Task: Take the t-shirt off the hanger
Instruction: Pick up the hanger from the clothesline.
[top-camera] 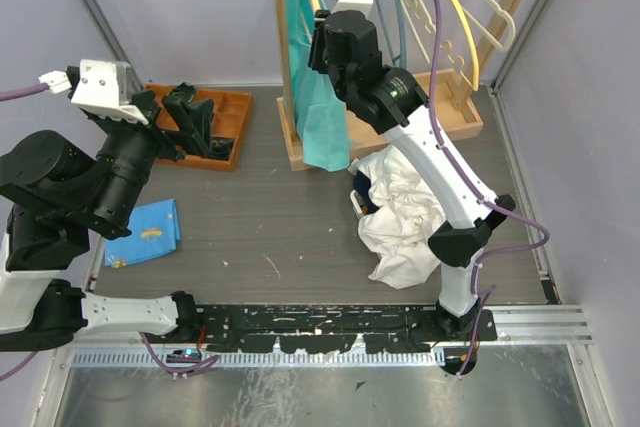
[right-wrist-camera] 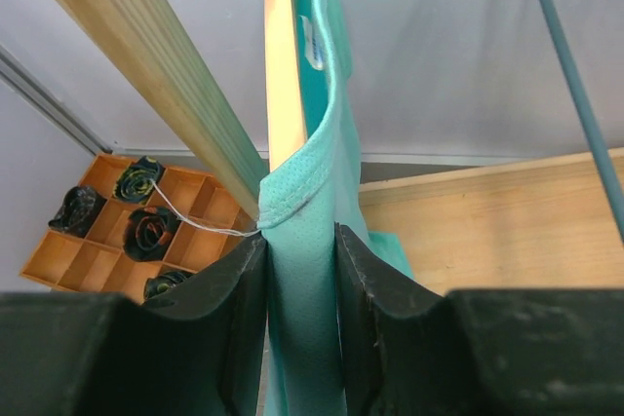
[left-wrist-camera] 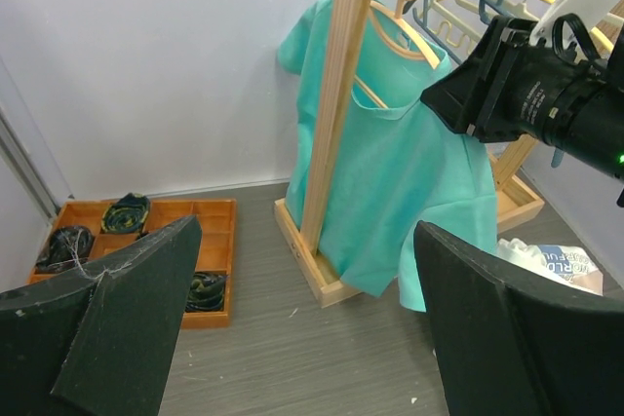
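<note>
Black fingers [right-wrist-camera: 229, 323] of my right gripper [right-wrist-camera: 300, 260] are around the teal t-shirt [right-wrist-camera: 304, 338] at its shoulder, just below the wooden hanger [right-wrist-camera: 283, 75]; shirt hangs on the wooden rack [right-wrist-camera: 146, 65], far centre. My left gripper [left-wrist-camera: 307, 323]: spread wide, empty, at left.

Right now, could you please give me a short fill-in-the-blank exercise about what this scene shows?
The teal t-shirt hangs on a ____ hanger.
The right gripper is not yet shut on the ____.
The left gripper stands ____.
Missing words: wooden; t-shirt; open.
</note>
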Robot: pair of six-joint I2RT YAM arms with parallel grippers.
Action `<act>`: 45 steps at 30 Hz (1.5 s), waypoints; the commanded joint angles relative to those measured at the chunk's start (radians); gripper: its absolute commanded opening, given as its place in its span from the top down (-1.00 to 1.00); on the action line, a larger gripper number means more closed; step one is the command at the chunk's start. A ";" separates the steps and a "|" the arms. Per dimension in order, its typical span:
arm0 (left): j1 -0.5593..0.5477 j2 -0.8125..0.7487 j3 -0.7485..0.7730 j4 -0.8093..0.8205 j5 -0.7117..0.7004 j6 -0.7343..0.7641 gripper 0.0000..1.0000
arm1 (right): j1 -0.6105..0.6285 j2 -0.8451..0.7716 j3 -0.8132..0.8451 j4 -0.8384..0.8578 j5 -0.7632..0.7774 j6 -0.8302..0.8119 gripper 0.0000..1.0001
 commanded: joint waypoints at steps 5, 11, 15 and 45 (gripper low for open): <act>0.000 -0.011 -0.035 0.081 0.001 0.010 -0.96 | -0.029 0.004 0.062 0.055 -0.039 -0.049 0.32; 0.000 -0.014 -0.053 0.110 -0.003 0.014 -0.96 | -0.048 0.013 0.064 0.064 -0.065 -0.065 0.59; -0.001 -0.013 -0.062 0.127 -0.004 0.024 -0.96 | -0.060 0.012 0.057 0.083 -0.078 -0.076 0.78; 0.000 0.098 0.018 0.193 0.123 0.111 -0.96 | -0.065 -0.257 -0.224 0.386 -0.238 -0.100 0.99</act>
